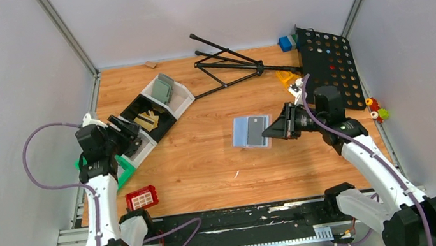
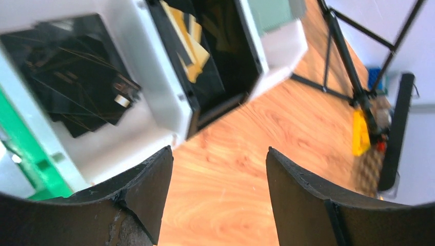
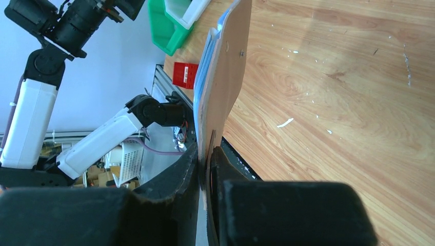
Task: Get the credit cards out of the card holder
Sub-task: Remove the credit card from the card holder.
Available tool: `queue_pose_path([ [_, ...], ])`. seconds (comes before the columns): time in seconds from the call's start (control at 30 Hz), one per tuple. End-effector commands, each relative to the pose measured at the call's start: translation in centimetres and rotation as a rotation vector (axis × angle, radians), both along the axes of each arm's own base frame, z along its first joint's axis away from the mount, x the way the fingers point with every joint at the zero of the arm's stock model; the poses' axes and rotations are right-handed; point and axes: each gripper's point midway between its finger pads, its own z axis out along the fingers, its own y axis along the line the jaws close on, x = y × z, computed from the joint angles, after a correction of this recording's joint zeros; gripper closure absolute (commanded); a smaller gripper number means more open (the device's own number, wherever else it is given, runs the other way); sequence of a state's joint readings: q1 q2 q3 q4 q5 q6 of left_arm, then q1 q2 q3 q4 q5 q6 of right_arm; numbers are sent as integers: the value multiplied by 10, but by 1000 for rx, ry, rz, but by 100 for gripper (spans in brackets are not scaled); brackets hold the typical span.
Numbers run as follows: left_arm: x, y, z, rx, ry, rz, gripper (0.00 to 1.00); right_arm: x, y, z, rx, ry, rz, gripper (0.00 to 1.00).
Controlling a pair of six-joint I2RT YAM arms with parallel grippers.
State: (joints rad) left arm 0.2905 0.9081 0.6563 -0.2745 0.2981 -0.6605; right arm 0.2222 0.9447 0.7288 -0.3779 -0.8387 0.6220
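I am looking down on a wooden table (image 1: 209, 169). At centre right of the top view, my right gripper (image 1: 275, 129) is pinching the right edge of the card holder (image 1: 251, 132), jaws nearly closed on it. The holder's blue-grey face is pointing up and its tan back is facing the wood. At the left, my left gripper (image 2: 218, 174) is hovering with jaws wide apart, gripping nothing. It is just beside a white bin (image 2: 154, 87) where black credit cards (image 2: 72, 77) are lying in 1 loose pile.

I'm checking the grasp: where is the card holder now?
Just right of centre in the top view, the card holder is clamped at one edge by the right gripper.
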Motion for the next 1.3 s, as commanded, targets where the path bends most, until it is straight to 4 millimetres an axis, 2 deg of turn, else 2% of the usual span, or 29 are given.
queue_pose_path([
  [0.0, -23, -52, 13, -41, -36, -232, 26, -4, 4, 8, 41, -68, 30, 100],
  [0.23, -68, -153, 21, -184, -149, -636, 23, -12, 21, -3, 172, -57, 124, 100],
  [0.4, -94, -191, 18, -257, -228, -816, 5, -10, 36, -11, 187, -43, 161, 100],
  [0.5, -102, -200, 14, -289, -240, -869, 3, -17, 52, -11, 209, -33, 225, 100],
  [0.63, -113, -210, 21, -356, -285, -934, 2, -24, 72, -6, 223, -32, 280, 100],
  [0.77, -119, -213, 17, -386, -277, -951, 2, -28, 87, 2, 232, -48, 318, 100],
  [1.1, -135, -215, -1, -479, -217, -959, 2, -36, 107, 17, 264, -70, 352, 100],
  [1.27, -145, -218, 15, -564, -259, -996, 12, -38, 110, 19, 282, -66, 352, 100],
])
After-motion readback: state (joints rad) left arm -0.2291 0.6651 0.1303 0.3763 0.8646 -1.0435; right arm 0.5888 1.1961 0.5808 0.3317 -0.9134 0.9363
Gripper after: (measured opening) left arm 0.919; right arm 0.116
